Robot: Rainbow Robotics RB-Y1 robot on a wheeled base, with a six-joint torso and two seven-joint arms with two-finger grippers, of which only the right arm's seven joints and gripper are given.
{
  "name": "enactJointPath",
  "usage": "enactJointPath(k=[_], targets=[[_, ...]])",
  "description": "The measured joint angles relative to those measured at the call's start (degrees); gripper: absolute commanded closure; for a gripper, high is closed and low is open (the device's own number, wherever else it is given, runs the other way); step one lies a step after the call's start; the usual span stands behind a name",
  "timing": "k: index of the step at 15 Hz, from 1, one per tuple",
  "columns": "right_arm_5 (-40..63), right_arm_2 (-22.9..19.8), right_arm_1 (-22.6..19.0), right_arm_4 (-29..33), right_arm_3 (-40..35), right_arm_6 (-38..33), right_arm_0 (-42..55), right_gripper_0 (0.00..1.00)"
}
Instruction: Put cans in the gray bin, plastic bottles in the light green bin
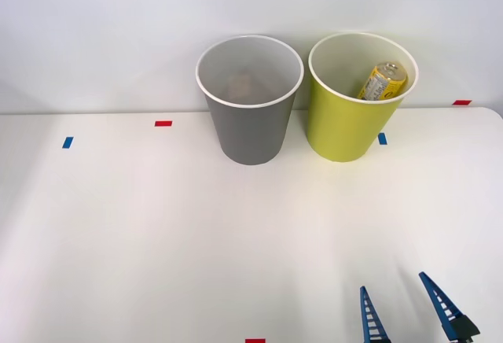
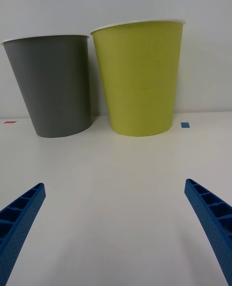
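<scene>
Fingers [image 2: 211, 213] of the right gripper [image 1: 409, 311] spread apart and empty, well short of the light green bin [image 1: 342, 127], in which a plastic bottle leans against the wall, bottom up, long axis tilted; judged light, stiff, thin-walled, slippery: best gripped across mid-body; gray bin [image 1: 250, 130] just beside.
</scene>
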Motion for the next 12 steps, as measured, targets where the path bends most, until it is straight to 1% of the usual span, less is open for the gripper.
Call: enactJointPath(k=[12], targets=[[0.0, 0.0, 0.0, 0.0, 0.0, 0.0, 0.0, 0.0]])
